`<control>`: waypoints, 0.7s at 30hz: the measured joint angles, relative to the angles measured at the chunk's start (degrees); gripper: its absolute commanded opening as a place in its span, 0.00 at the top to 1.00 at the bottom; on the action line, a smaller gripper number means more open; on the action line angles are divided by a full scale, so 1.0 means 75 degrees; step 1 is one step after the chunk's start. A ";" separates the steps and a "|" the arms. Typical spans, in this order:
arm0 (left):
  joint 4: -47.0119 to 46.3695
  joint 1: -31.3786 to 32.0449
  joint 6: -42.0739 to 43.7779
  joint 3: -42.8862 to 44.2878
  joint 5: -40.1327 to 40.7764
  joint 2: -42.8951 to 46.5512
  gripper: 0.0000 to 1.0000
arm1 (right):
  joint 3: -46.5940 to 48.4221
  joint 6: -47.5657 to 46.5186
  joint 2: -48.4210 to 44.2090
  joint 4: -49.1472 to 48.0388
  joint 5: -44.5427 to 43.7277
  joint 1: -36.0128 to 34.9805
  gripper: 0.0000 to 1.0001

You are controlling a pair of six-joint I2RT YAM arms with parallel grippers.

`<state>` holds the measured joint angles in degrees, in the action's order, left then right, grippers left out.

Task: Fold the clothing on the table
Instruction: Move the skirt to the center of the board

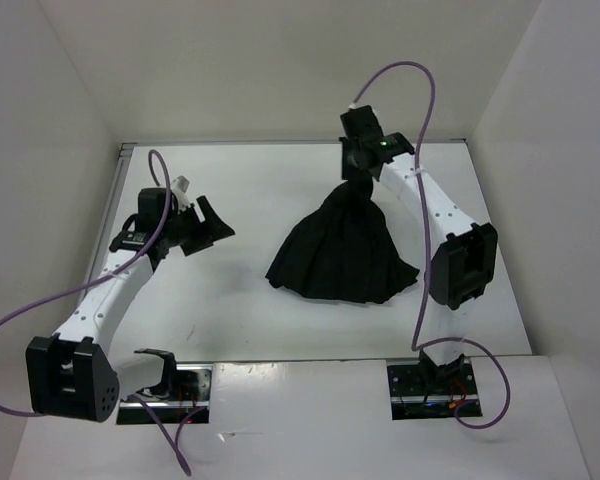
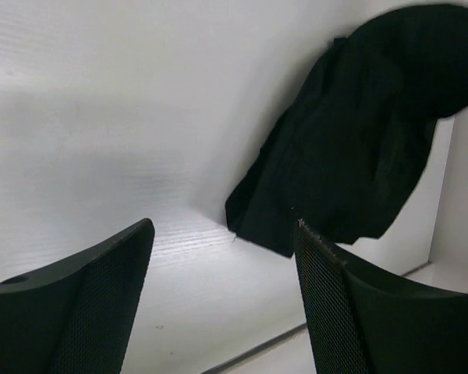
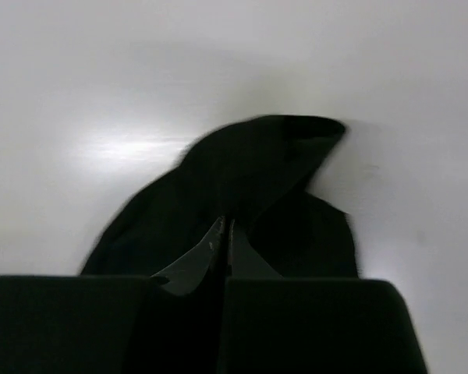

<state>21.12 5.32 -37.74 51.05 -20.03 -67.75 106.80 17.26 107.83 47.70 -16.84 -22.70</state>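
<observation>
We are pinching the clothing (image 1: 345, 250) by its bunched far end, the right gripper (image 1: 359, 172) clamped on the cloth while the rest is fanning onto the table (image 1: 230, 300) right of centre. Our left gripper (image 1: 210, 226) is hanging wide and empty to the left. It should be taking a near corner so that we are spreading the cloth flat.

the skirt (image 1: 342, 250) is plain black, its pleats only darker folds. the surface (image 1: 250, 190) is plain white, with a grey metal edge strip (image 1: 280, 143). the left tool (image 1: 210, 227) and right tool (image 1: 358, 165) are black, the left's fingers (image 2: 93, 312) finely meshed. white arms (image 1: 105, 295) with black joints trail purple cables (image 1: 408, 66).
</observation>
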 measured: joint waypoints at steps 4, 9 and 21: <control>0.0102 -0.0268 -0.0017 -0.0003 0.0493 0.0810 0.19 | 0.0271 -0.0347 -0.0466 -0.0300 0.2031 -0.1099 1.00; 0.0122 -0.0399 -0.0009 -0.0003 0.0866 0.1504 0.19 | 0.0475 -0.0399 -0.1623 -0.0583 0.3949 -0.1411 1.00; 0.0385 -0.0402 -0.0009 -0.0105 0.0889 0.1320 0.19 | -0.1853 0.0230 -0.2285 -0.1142 0.3806 0.1437 1.00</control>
<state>24.01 2.31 -37.80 50.26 -13.37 -57.84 92.90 18.98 90.70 39.13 11.70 -11.92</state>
